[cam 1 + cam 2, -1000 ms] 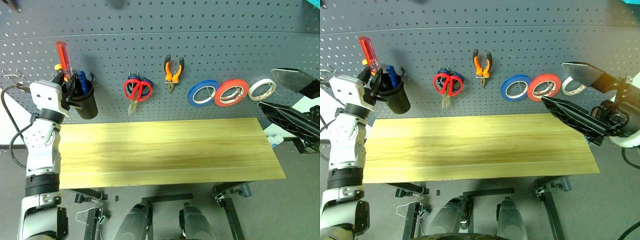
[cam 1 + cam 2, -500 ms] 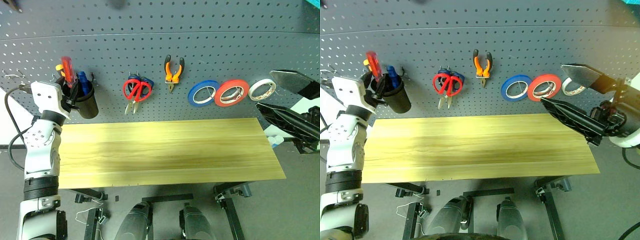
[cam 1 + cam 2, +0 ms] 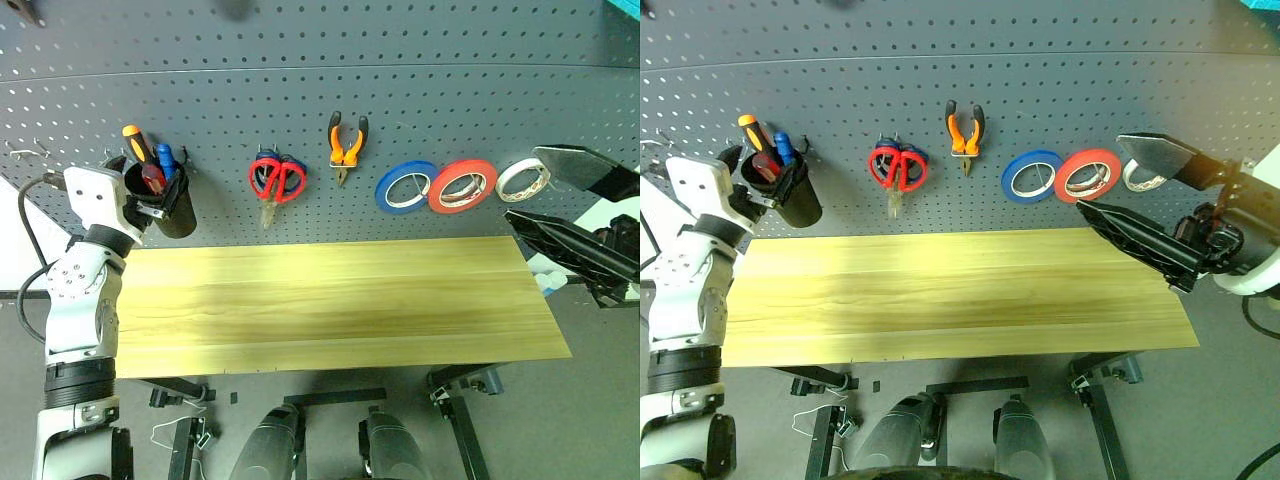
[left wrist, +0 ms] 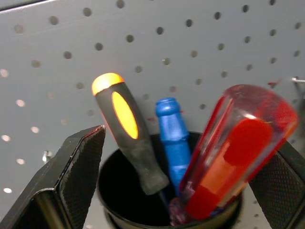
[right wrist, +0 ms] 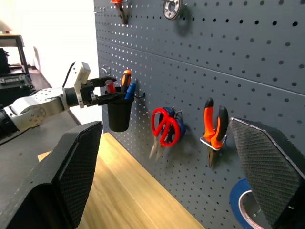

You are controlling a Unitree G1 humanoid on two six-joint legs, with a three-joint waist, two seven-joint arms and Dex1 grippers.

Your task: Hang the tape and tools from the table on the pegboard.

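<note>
Left end effector [image 3: 150, 195]: at the far left, up at the cup [image 3: 172, 212] on the pegboard [image 3: 420, 100]; its two fingers stand apart, one on each side of the cup's mouth, clamping nothing.
Right end effector [image 3: 1155, 205]: at the right, beyond the counter's right end, held above its level; fingers spread wide, nothing between them.
Cup: black, fixed low on the pegboard's left part, just above the counter's far left corner.
Red screwdriver [image 4: 238, 152]: in the cup, blade down, leaning; its clear red handle sticks out of the mouth, free of the left fingers [image 4: 76, 176].
Other screwdrivers: an orange-and-black one [image 4: 125, 129] and a blue one [image 4: 172, 138] stand in the same cup beside it.
Red scissors [image 3: 276, 183]: on a hook right of the cup, blades down, in front of a blue-handled pair [image 3: 292, 165].
Pliers [image 3: 347, 143]: on a hook right of the scissors and a little higher, orange-and-black handles up, nose down.
Red tape [image 3: 463, 186]: on the pegboard to the right, between a blue roll [image 3: 406, 186] and a white roll [image 3: 524, 179], its edge overlapping the blue roll's.
Counter [image 3: 330, 305]: light yellow wood grain, below the pegboard.
</note>
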